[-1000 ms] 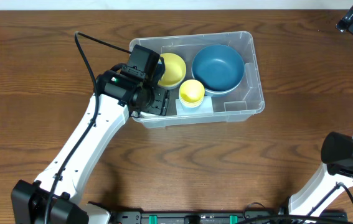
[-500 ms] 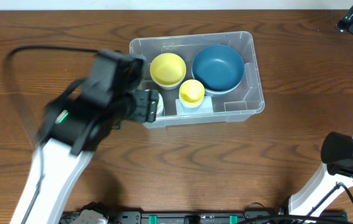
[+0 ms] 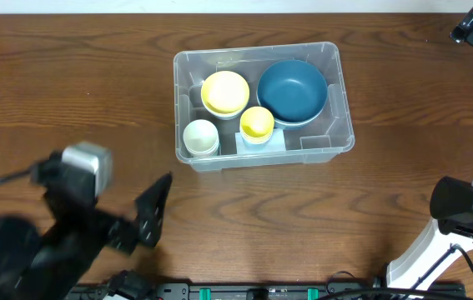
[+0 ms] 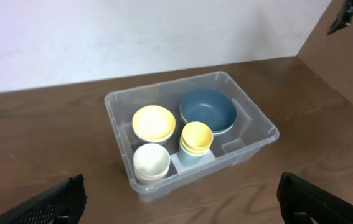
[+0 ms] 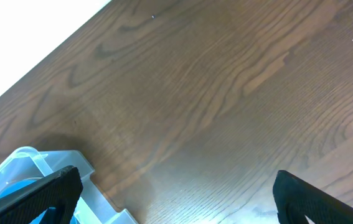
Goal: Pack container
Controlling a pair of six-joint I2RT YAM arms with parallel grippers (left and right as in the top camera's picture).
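Blur smears the left arm (image 3: 61, 225) over the near left corner of the table (image 3: 69, 83), well apart from everything else. Its wrist view shows the left gripper (image 4: 181, 185) with jaws spread wide and nothing between them, facing the bin from the near side. Right of the arm, about midway along the table and toward its far edge, the container (image 3: 318, 135) sits flat on the wood, a clear plastic bin with rounded corners. In its near left corner stands a cream cup (image 3: 201, 137), and behind that, at the far left, a yellow bowl (image 3: 225, 92). Just right of the cream cup, by the near wall, is a small yellow cup (image 3: 257, 122), seemingly two nested, above a pale label (image 3: 263, 143). A blue bowl (image 3: 293, 89) fills the far right part, and the near right corner of the bin is bare plastic. At the table's far right corner the right gripper (image 5: 176, 180) hangs over bare wood, jaws wide apart and holding nothing, with one corner of the bin low in its own view.
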